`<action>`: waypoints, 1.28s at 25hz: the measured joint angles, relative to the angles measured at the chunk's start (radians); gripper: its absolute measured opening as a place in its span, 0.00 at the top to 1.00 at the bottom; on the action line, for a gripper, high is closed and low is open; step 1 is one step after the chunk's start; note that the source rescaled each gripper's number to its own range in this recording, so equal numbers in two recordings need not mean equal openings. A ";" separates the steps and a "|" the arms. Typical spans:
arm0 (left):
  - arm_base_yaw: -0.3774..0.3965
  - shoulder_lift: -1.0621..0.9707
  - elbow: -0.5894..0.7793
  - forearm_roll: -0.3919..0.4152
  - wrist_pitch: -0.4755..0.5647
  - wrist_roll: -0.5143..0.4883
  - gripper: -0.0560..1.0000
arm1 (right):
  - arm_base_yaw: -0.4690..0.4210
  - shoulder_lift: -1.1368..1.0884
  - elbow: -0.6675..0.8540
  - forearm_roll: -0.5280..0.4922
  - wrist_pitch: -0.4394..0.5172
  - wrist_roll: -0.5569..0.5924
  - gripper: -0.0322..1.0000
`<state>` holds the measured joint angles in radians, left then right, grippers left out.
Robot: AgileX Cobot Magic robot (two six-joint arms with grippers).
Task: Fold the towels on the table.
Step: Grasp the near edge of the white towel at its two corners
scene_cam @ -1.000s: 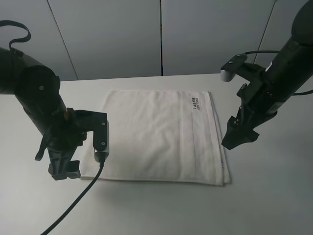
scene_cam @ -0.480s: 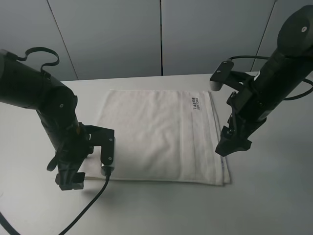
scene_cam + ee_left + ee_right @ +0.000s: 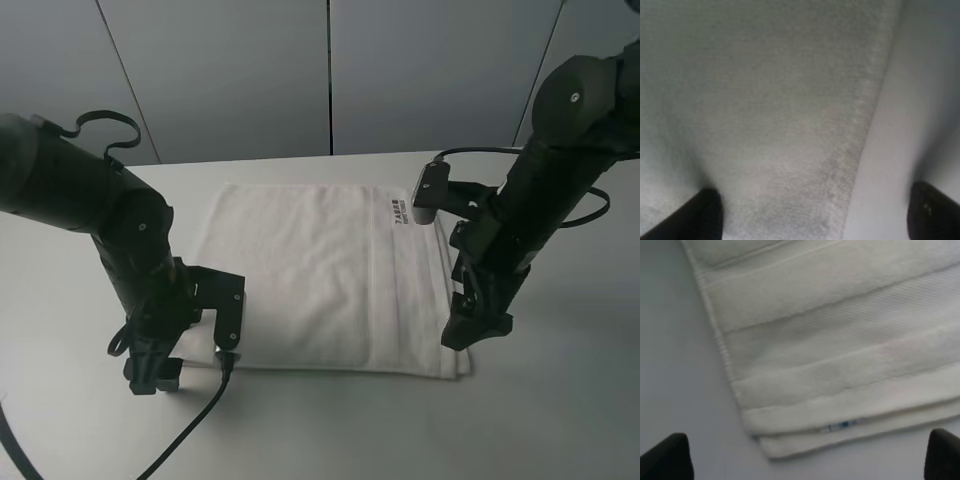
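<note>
- The left gripper (image 3: 150,376) hung released, jaws wide, at the 7 o'clock corner of the towel (image 3: 310,280), straddling its edge.
- The right gripper (image 3: 478,326) hung released over the 5 o'clock corner.
- The towel lay flat at the middle of the table (image 3: 560,410).
- Its dark label (image 3: 403,211) sat toward 1 o'clock.

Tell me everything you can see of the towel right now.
The towel is white terry cloth, with a woven border band along its right side and a small dark printed label near the far right corner. It lies flat on the table, with stacked layers showing at its near right corner. The open left gripper and right gripper stand at its near corners; contact is unclear.
</note>
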<state>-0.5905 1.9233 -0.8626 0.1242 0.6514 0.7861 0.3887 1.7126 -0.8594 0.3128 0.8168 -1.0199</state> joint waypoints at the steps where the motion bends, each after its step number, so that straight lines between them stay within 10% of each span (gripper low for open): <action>1: 0.000 0.000 0.000 0.000 0.000 0.000 0.04 | 0.012 0.004 0.004 -0.005 0.000 -0.015 0.00; 32: 0.000 0.002 0.000 0.010 -0.052 -0.016 0.04 | 0.172 0.079 0.173 -0.151 -0.283 -0.161 0.00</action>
<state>-0.5905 1.9255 -0.8626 0.1337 0.5993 0.7698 0.5605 1.7918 -0.6865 0.1622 0.5340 -1.1814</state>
